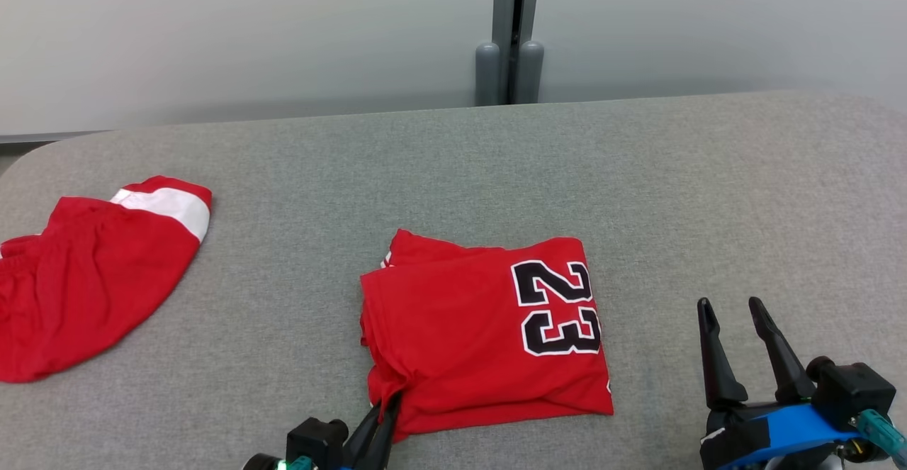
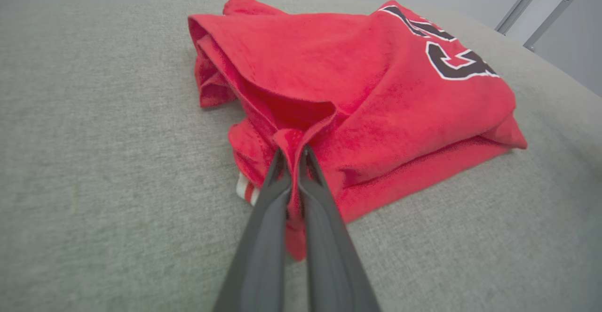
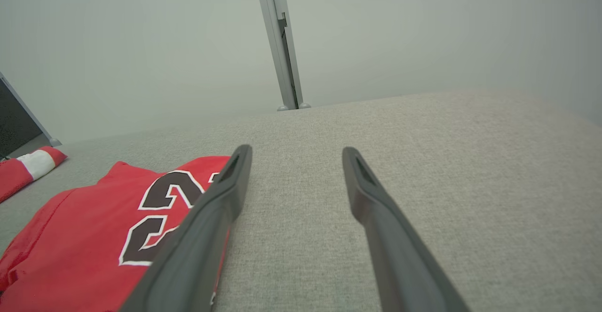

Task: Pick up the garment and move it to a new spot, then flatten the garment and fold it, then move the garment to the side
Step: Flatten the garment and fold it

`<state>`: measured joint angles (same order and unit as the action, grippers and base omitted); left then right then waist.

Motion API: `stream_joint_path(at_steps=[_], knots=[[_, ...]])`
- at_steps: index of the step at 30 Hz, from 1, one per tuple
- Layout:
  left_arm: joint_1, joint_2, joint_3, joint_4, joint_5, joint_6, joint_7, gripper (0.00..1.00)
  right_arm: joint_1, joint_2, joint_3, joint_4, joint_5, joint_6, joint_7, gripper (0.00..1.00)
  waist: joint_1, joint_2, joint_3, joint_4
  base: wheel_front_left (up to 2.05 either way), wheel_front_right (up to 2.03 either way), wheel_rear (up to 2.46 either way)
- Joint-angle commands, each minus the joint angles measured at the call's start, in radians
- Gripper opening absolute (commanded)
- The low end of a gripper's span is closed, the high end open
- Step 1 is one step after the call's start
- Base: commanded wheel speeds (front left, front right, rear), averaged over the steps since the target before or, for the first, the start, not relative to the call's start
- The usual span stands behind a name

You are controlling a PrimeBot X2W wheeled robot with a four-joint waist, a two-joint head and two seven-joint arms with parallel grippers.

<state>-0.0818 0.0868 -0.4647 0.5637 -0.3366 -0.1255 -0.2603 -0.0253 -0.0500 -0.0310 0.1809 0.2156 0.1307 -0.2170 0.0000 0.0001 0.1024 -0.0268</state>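
Garment [image 1: 482, 335], a red jersey folded to a rough square, lies ctr-front on the grey fabric-covered worktop [image 1: 708, 193]. The worktop spans the whole head view, w/ a pale wall [image 1: 212, 30] behind it and a grey post [image 1: 510, 30] rising at the far edge. Jersey sits in several stacked layers, top face fairly smooth. Black "23" [image 1: 556, 307] w/ white outline is on its R half, turned sideways. Its near-L corner is bunched and raised off the layers below.

Well apart to the L, at the worktop's L side, lies a second red cloth [image 1: 85, 286] w/ a white band, rumpled and partly cut off by the frame.

R hand [image 1: 728, 307] hovers near the jersey's R side, apart from it. Its fingers are spread wide w/ nothing btw them, tips pointing twd the far edge.

L hand [image 1: 388, 405] is at the jersey's near-L corner, fingers closed tight and pinching a fold of red fabric at the tips. L wrist view shows cloth squeezed in the narrow slit btw the two fingers [image 2: 268, 199]. A bit of white-striped trim [image 2: 247, 189] peeks out under that corner, just beside the L finger.
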Motion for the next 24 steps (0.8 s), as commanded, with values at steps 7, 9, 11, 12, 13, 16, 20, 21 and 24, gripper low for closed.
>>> stream_joint_path(at_steps=[7,9,11,12,13,16,20,21,24], knots=[[-0.018,-0.012,0.053,-0.101,0.011,0.039,-0.006,1.00,0.011,-0.001,-0.008,0.022,-0.006,0.000,-0.004,1.00,0.0000,-0.0001,-0.020,0.021,0.00,0.00,0.00],[-0.014,-0.012,0.083,-0.140,0.013,0.051,-0.006,1.00,0.003,-0.001,-0.003,0.023,-0.012,0.000,-0.006,1.00,0.0000,-0.0001,-0.027,0.022,0.00,0.00,0.00],[-0.006,-0.012,0.126,-0.182,0.013,0.067,-0.006,1.00,-0.003,-0.001,0.001,0.018,-0.016,0.000,-0.009,1.00,0.0000,-0.0001,-0.035,0.022,0.00,0.00,0.00],[-0.001,-0.011,0.153,-0.202,0.016,0.076,-0.006,1.00,-0.004,-0.001,0.000,0.017,-0.017,0.000,-0.008,1.00,0.0000,-0.0001,-0.040,0.022,0.00,0.00,0.00],[0.005,-0.010,0.176,-0.222,0.019,0.084,-0.006,1.00,-0.004,-0.001,0.000,0.015,-0.019,0.000,-0.009,1.00,0.0000,-0.0001,-0.045,0.023,0.00,0.00,0.00],[0.022,-0.004,0.258,-0.280,0.032,0.102,-0.006,1.00,0.007,-0.001,-0.002,0.009,-0.021,0.000,-0.011,1.00,0.0000,-0.0001,-0.060,0.028,0.00,0.00,0.00],[0.050,0.008,0.346,-0.331,0.058,0.113,-0.006,1.00,0.030,-0.001,-0.007,0.004,-0.031,0.000,-0.007,1.00,0.0000,-0.0001,-0.077,0.037,0.00,0.00,0.00],[0.057,0.013,0.364,-0.339,0.066,0.116,-0.005,1.00,0.035,-0.001,-0.010,0.000,-0.037,0.000,-0.007,1.00,0.0000,-0.0001,-0.082,0.040,0.00,0.00,0.00],[0.073,0.019,0.399,-0.352,0.079,0.119,-0.005,1.00,0.044,-0.001,-0.015,-0.008,-0.048,0.000,-0.002,1.00,0.0000,-0.0001,-0.090,0.043,0.00,0.00,0.00]])
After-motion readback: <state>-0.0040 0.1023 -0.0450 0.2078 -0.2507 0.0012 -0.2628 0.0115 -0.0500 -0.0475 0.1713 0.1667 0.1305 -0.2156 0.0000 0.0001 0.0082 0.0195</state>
